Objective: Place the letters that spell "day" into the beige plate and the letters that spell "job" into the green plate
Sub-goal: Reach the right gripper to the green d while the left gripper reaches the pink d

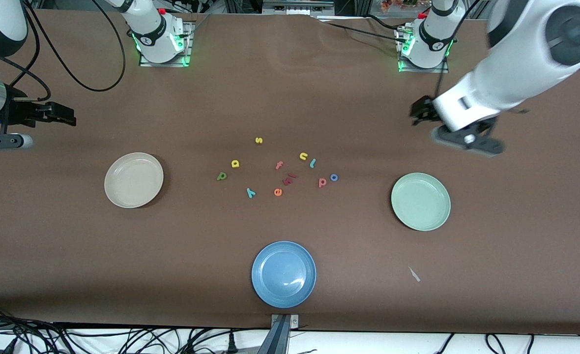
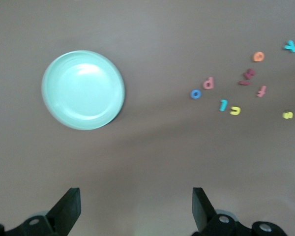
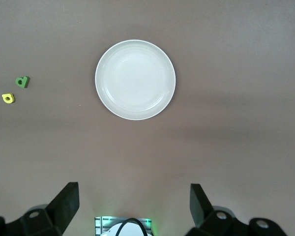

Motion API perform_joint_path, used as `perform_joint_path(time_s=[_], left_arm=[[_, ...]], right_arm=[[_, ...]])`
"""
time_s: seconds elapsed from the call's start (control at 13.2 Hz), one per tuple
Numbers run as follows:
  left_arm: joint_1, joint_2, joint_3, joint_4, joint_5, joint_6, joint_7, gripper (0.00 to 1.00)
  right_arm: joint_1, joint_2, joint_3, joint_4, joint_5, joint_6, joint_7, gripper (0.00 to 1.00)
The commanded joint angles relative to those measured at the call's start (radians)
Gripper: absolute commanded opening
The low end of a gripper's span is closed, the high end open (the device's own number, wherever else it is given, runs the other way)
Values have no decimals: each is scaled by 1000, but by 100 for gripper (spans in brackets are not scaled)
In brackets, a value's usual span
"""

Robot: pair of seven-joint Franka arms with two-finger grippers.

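Both tools hang empty with fingers apart: left tool [image 1: 420, 114] up over the table by the green plate [image 1: 420, 201], right tool [image 1: 61, 114] by the beige plate [image 1: 133, 180]. Letters [image 1: 277, 169] sit between the plates.

The brown surface [image 1: 290, 98] is looking matt and cloth-like. The round pale mint-green plate [image 2: 83, 90] and round blue plate [image 1: 283, 274] are showing glossy highlights, like smooth plastic. The round cream-beige plate [image 3: 135, 79] is appearing smooth with a duller sheen.
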Motion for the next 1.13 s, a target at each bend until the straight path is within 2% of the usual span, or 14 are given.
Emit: perform_joint_path(time_s=[0.0,0.15,0.38,0.6,0.76,0.98,1.06], left_arm=[[-80,184,10,170,-10,45,0,100],[-131,253,10,166,-7,152,-17,100],[-200,348,10,161,-10,289,-176,100],[-236,452,10,160,-1,421,-258,100],[-240,491,11,158,2,450,-246,100],[-242,534,14,131,24,455,-215,100],[-249,560,13,134,63,484,-203,98]], right_arm=[[11,21,15,13,5,-9,-11,100],[19,45,26,13,8,-3,-1,100],[54,53,40,-25,36,63,34,100],[127,53,40,-110,58,167,195,100],[204,70,40,-174,58,268,351,100],[288,108,41,-209,83,362,566,100],[313,133,41,-216,90,394,619,100]])
